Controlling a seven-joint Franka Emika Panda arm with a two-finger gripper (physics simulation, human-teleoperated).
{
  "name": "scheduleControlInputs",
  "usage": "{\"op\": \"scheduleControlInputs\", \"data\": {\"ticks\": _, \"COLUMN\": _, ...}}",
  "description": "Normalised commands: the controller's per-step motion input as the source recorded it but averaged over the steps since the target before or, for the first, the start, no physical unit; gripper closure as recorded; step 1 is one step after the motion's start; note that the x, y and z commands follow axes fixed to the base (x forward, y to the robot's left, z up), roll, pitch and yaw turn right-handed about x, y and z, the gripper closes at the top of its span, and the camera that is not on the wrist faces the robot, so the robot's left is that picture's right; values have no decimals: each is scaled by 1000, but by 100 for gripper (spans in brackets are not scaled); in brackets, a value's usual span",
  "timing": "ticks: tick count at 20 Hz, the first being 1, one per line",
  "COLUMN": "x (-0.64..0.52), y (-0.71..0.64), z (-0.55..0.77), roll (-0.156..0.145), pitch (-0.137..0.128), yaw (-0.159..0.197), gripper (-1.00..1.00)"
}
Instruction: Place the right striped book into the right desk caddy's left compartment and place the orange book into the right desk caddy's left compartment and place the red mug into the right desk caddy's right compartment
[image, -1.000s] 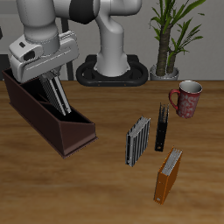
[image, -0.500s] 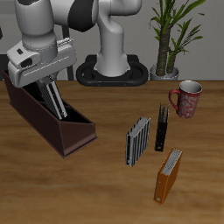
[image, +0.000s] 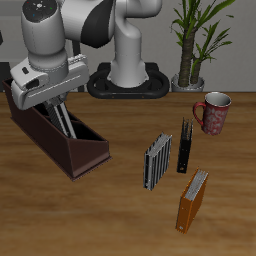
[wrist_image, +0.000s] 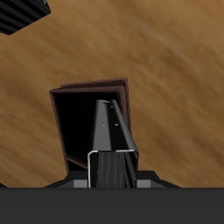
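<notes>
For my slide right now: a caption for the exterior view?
Gripper lowers a striped book into the desk caddy; orange book and red mug wait.

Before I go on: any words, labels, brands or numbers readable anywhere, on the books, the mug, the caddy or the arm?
None: no text reads in either view.
Striped book on the table: only stripes on its cover.
Orange book: plain cover.
Black book: plain.
Red mug: mottled pattern, no lettering.
Caddy: plain dark walls.
Gripper and arm: no marking legible.
</notes>
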Motion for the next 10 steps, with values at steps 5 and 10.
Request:
{"op": "scheduleControlInputs", "data": {"ticks": 5, "x": 58, "y": 67, "z": -216, "roll": -9, "pitch": 35, "yaw": -12, "gripper": 100}}
{"op": "scheduleControlInputs", "data": {"ticks": 10, "x": 1, "y": 74, "z": -181, "roll": -1, "pitch": 36, "yaw": -18, "gripper": 100}}
